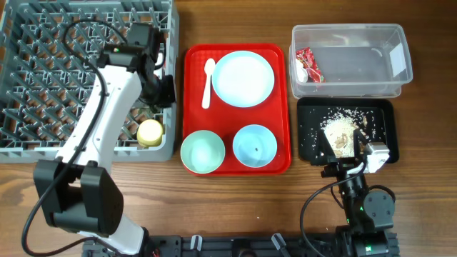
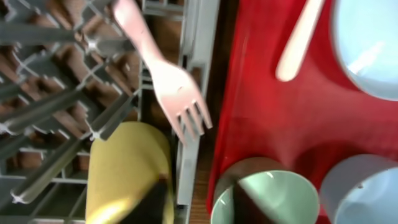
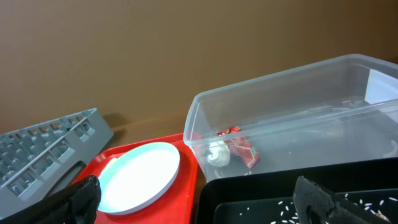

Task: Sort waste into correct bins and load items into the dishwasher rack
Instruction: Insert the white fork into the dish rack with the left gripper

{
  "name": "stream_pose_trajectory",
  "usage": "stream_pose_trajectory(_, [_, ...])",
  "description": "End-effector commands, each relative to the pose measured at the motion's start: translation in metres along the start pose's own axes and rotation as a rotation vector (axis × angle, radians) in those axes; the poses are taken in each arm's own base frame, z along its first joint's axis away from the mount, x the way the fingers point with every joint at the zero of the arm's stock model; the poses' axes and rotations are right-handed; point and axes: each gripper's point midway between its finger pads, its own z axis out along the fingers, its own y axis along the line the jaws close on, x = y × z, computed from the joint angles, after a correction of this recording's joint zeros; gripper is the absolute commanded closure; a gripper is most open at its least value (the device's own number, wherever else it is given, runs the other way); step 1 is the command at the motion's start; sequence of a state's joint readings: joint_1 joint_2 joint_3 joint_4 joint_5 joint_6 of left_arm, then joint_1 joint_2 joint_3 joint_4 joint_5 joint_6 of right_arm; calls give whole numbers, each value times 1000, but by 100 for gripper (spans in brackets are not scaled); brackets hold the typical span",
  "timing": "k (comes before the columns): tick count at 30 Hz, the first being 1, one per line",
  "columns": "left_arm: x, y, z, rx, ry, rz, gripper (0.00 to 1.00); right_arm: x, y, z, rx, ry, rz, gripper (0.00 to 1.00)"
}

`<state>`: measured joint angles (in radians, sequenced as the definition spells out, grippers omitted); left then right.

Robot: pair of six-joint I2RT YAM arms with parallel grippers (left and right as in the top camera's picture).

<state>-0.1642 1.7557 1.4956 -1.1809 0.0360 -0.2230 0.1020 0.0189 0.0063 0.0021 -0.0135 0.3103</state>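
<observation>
Overhead, left arm [image 1: 107,107] extended, gripper [image 1: 163,91] over rack [image 1: 43,78]

The wooden table [image 1: 235,207] carries 4 things: a rack [image 1: 43,71] under the left gripper [image 1: 163,90], a red tray [image 1: 282,114] beside it, a tub [image 1: 357,50] and a black tray [image 1: 308,135] farther right.

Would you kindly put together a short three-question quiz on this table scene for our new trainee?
1. True or false: the yellow cup lies inside the dishwasher rack.
2. Where is the snack wrapper? A. dishwasher rack B. clear tub C. black tray
3. Name the utensil lying beside the plate on the red tray.
Key: 1 true; 2 B; 3 the spoon.
</observation>
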Motion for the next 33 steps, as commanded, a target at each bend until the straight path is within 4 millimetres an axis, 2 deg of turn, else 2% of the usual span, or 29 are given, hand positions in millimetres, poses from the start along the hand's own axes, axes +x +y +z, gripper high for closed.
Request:
stream_pose_trajectory(1, [2, 4, 3, -23, -2, -20, 46, -5, -1, -1, 9, -24, 7, 0])
stream_pose_trajectory(5, [-6, 4, 4, -22, -34, -15, 50, -5, -1, -1, 9, -24, 7, 0])
stream_pose_trajectory(9, [-10, 5, 10, -30, -55, -15, 64, -5, -1, -1, 9, -24, 7, 0])
stream_pose_trajectory(15, [-10, 12, 25, -61, -74, -16, 65, -5, -1, -1, 9, -24, 7, 0])
stream_pose_trajectory(18, [-13, 12, 31, -58, -93, -16, 74, -5, -1, -1, 9, -24, 7, 0])
stream_pose_trajectory(19, [-16, 11, 31, -55, -103, -16, 81, -5, -1, -1, 9, -24, 7, 0])
stream_pose_trajectory(21, [-19, 10, 29, -50, -119, -17, 87, -5, -1, -1, 9, -24, 7, 0])
stream_pose_trajectory(24, [-25, 8, 26, -42, -146, -17, 88, -5, -1, -1, 9, -24, 7, 0])
stream_pose_trajectory(28, [-37, 9, 24, -53, -199, -20, 96, -5, -1, -1, 9, -24, 7, 0])
stream_pose_trajectory(32, [-47, 11, 22, -70, -241, -27, 96, -5, -1, -1, 9, -24, 7, 0])
stream_pose_trajectory(33, [-48, 12, 21, -76, -247, -28, 91, -5, -1, -1, 9, -24, 7, 0])
